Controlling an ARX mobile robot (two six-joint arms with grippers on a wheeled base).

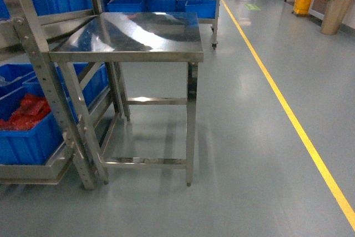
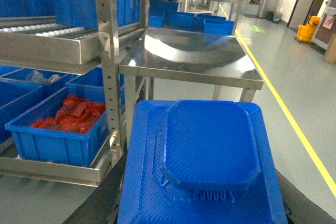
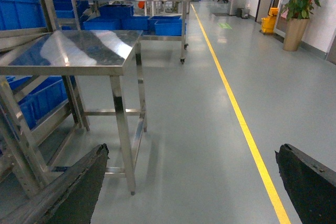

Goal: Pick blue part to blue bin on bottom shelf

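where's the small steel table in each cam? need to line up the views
Head: steel table, upper centre-left, beside the rack.
Left wrist: steel table, upper centre, behind the blue object that fills the foreground.
Right wrist: steel table, upper left.
Shared landmark: yellow floor line, right of the table in all three.

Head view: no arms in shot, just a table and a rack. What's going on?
The robot faces the table, with the rack on its left. In the left wrist view the blue part fills the frame right in front of the camera, probably carried by the left hand, though its grip is hidden. The right hand is open and holds nothing. On the bottom shelf sits a bin of red packets. The part isn't in any bin yet.
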